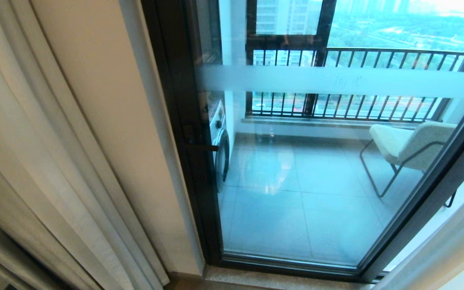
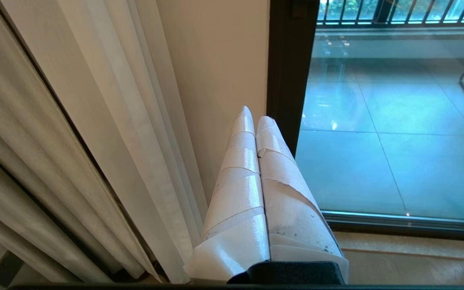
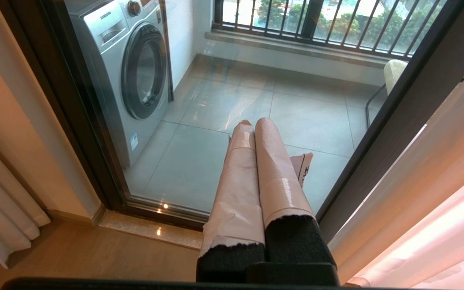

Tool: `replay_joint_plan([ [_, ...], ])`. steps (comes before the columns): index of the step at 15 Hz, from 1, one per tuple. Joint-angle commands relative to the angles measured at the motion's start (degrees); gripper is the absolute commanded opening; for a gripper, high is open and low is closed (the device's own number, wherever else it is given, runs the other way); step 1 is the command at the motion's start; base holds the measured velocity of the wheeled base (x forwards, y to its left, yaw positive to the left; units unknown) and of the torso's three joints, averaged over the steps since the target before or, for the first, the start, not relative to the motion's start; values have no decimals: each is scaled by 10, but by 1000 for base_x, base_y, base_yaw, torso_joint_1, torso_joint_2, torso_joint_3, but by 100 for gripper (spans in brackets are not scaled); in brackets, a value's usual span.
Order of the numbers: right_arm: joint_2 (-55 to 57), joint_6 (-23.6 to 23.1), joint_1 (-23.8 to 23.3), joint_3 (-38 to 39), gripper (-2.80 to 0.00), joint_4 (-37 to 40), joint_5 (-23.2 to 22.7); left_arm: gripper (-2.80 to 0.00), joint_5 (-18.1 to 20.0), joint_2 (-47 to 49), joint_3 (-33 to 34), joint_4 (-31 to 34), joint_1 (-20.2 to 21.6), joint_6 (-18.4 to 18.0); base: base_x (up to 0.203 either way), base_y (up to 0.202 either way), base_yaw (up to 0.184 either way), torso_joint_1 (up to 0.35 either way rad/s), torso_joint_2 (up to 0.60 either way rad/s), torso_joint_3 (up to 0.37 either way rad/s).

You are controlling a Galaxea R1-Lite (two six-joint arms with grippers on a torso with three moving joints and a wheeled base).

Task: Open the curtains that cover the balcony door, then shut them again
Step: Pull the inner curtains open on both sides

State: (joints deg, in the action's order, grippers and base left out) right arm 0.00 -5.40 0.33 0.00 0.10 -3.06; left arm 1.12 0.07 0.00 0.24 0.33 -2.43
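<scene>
washer behind balcony door (chair too)

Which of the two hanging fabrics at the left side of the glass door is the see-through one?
The sheer white curtain, the one hanging nearer the dark-framed glass balcony door. The thicker beige drape farther from the door is opaque.

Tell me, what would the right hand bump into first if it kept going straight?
Probably the glass of the balcony door. The right hand, shut and empty, points at the pane, with nothing seen in between; the washing machine stands behind the glass.
</scene>
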Motion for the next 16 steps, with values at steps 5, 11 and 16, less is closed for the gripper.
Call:
replay_joint_plan([
  [5, 0, 0, 0, 0, -280, 0, -1, -280, -2, 0, 0, 1, 0, 1, 0, 0, 0, 0, 0, 0],
  [11, 0, 0, 0, 0, -280, 0, 0, -280, -2, 0, 0, 0, 0, 1, 0, 0, 0, 0, 0, 0],
  [16, 0, 0, 0, 0, -280, 0, -1, -280, -2, 0, 0, 0, 0, 1, 0, 0, 0, 0, 0, 0],
])
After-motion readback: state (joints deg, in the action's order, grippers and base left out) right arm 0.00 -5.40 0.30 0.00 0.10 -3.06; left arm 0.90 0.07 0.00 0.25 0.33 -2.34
